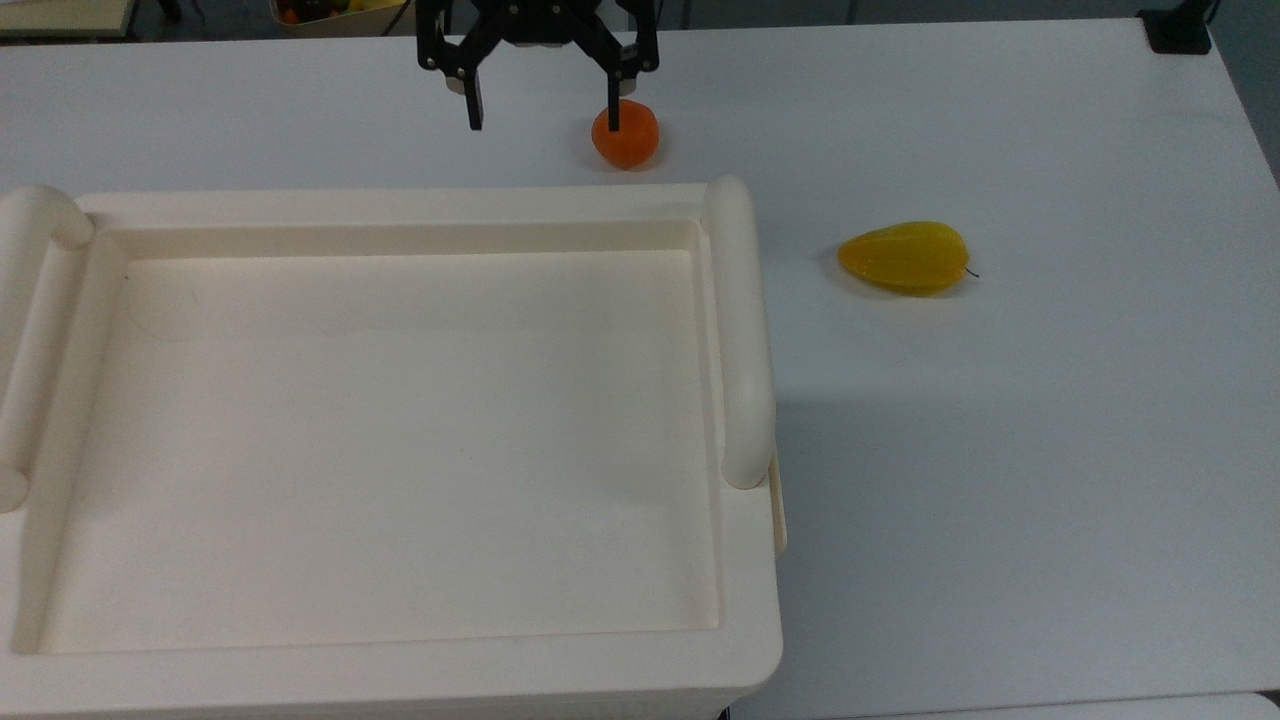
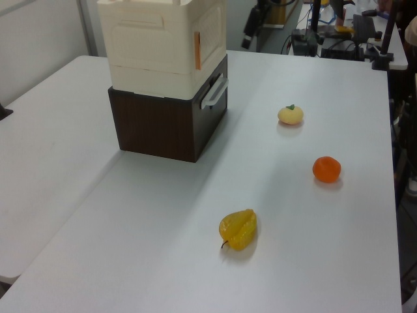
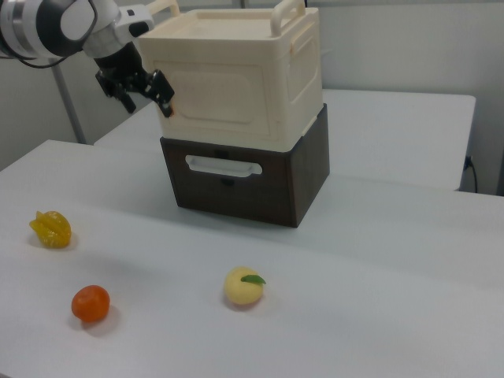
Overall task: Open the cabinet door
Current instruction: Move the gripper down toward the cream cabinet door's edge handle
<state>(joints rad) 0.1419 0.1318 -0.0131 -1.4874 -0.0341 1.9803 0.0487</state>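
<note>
The cabinet [image 3: 236,75] is a large cream box with a recessed top [image 1: 400,430] and bar handles, standing on a dark brown drawer unit [image 3: 244,185]. Its door [image 3: 214,98] is the cream rimmed panel on the front, above the white drawer handle [image 3: 223,165]; in the left view the door [image 2: 212,32] faces right and sits flush. My gripper [image 1: 545,112] is open and hangs just off the front, with one finger [image 1: 613,112] lining up with the orange only in the top view. In the right view the gripper [image 3: 148,88] is beside the door's left edge. In the left view the gripper [image 2: 248,36] is right of the cabinet.
On the white table [image 1: 1050,450] lie an orange [image 1: 628,140], a yellow starfruit [image 1: 905,258] and a pale peach [image 3: 242,287]. The three fruits are spread across the table in front of the cabinet. Equipment stands beyond the table's far end [image 2: 339,39].
</note>
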